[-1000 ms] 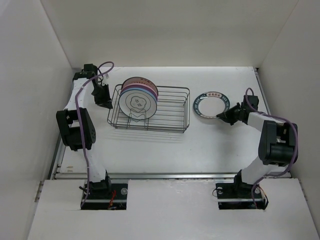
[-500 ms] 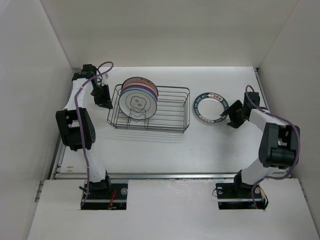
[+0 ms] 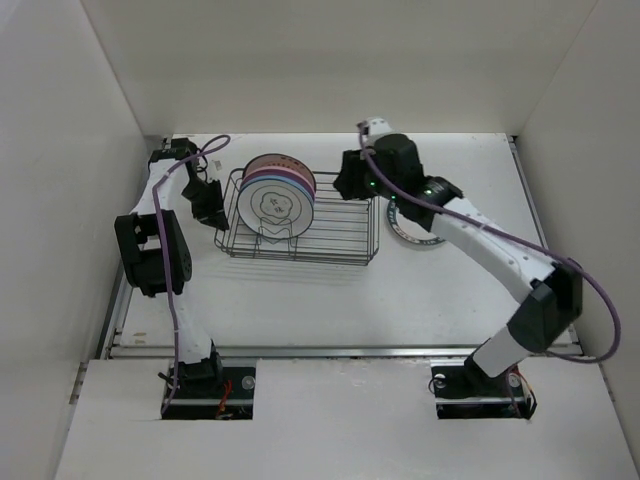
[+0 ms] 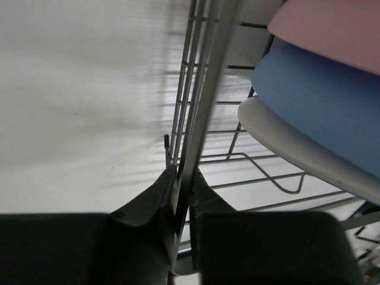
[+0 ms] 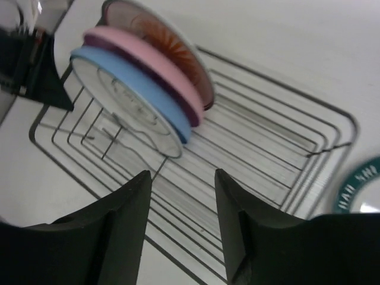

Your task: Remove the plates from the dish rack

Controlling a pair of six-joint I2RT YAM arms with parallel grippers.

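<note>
Front plate (image 3: 277, 207): white, dark rim
Second plate (image 5: 132, 90): blue
Third plate (image 5: 151, 66): pink
Rear plate (image 5: 169, 46): orange (sunburst lines), dark rim
Lower-right plate (image 5: 362, 187): teal patterned rim
Dish rack (image 3: 345, 226): dark wire

No legible word, brand or number anywhere. Right wrist view: to the right of the right hand (image 5: 181, 184), the teal-rimmed plate (image 5: 363, 187) carries white letter-like marks on its rim band. They are cut by the frame edge and unreadable. The front white plate (image 3: 277, 207) in the dish rack (image 3: 330, 259) has a faint line drawing on its face, no words made out.
</note>
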